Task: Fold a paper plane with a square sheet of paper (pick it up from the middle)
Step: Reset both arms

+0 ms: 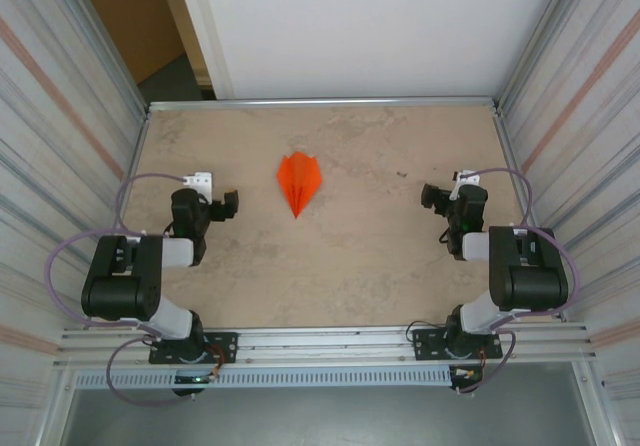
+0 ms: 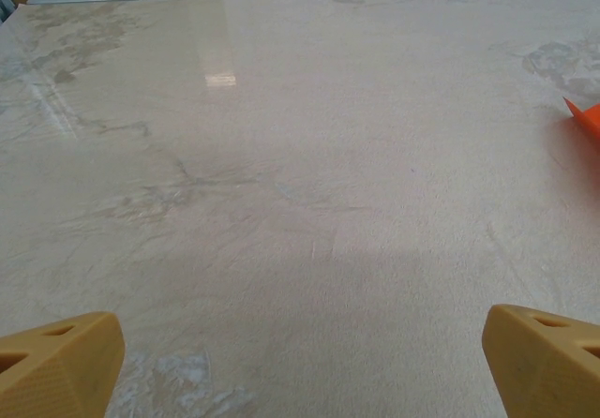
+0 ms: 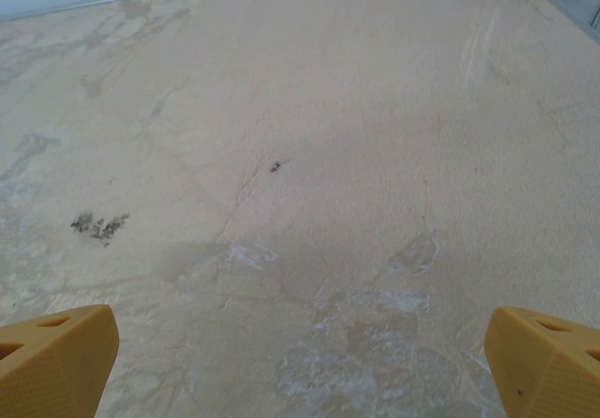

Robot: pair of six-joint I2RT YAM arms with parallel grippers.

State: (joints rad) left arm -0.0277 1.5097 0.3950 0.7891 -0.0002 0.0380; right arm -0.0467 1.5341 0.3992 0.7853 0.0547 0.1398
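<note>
The orange paper plane [image 1: 299, 181] lies flat on the beige table [image 1: 350, 266] a little left of centre, its point toward the near edge and its wide end toward the back. A sliver of the orange paper [image 2: 589, 118] shows at the right edge of the left wrist view. My left gripper [image 1: 228, 206] sits to the left of the plane, apart from it, open with nothing between its yellow fingertips [image 2: 56, 362]. My right gripper [image 1: 432, 197] rests at the right side of the table, far from the plane, also open and empty, its fingertips [image 3: 544, 362] spread wide over bare tabletop.
Ribbed metal walls enclose the table on the left and right, and a white panel [image 1: 370, 26] stands behind the back rail. Both arm bases are bolted to the rail at the near edge [image 1: 320, 346]. A small dark mark [image 3: 277, 166] stains the tabletop.
</note>
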